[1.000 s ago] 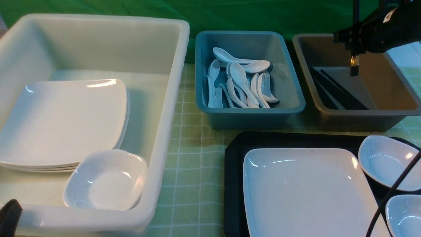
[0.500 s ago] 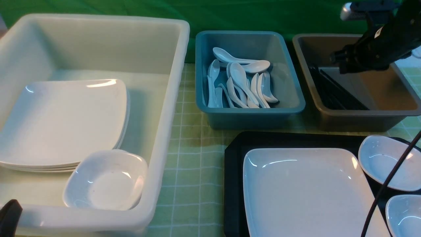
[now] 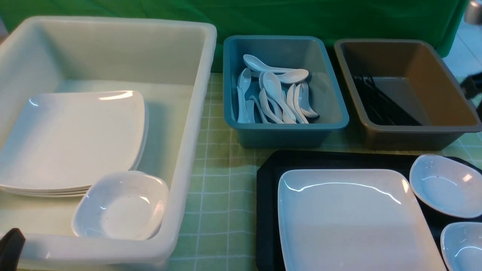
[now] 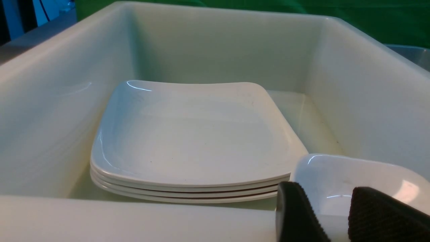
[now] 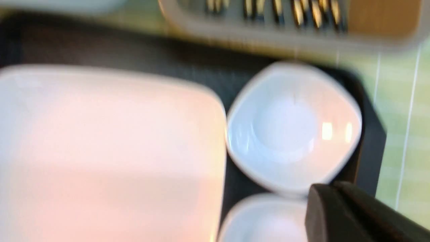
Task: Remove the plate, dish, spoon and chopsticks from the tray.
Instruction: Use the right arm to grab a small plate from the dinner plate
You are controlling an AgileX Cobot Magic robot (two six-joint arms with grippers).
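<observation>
Two claws are in view, and neither has anything in it. The left claw [image 4: 326, 188] hangs just outside the near wall of the big white tub [image 3: 188, 131]. Its ribbed fingers [image 4: 295, 215] are parted, with nothing between them. In the front view we see only a dark tip of it at the lower left corner. The right claw [image 5: 326, 190] is pressed shut on nothing. It sits over the right end of the black tray [image 3: 268, 210], close to the two small dishes. Its wrist view is smeared, and in the front view we make out only a dark sliver at the right edge, beside the brown tub [image 3: 414, 137].

On the tray lies the plate [image 3: 350, 218], large, square and glossy white, filling most of the tray's left and middle. Just to its right sit the far dish [image 3: 446, 186] and the near dish [image 3: 463, 244], both upright. We cannot tell whether either dish touches the plate.

Beyond the tray, the blue tub [image 3: 286, 135] holds a heap of white soup spoons [image 3: 276, 96], and the brown tub holds the black chopsticks [image 3: 384, 105], lying along its left side.

Inside the white tub we see a stack of square plates [image 3: 71, 139] at the left. A small white dish [image 3: 120, 205] rests at the stack's near right corner, close to the wall.

All of it stands on a worktop [image 3: 218, 180] under a pale green checked cloth.
</observation>
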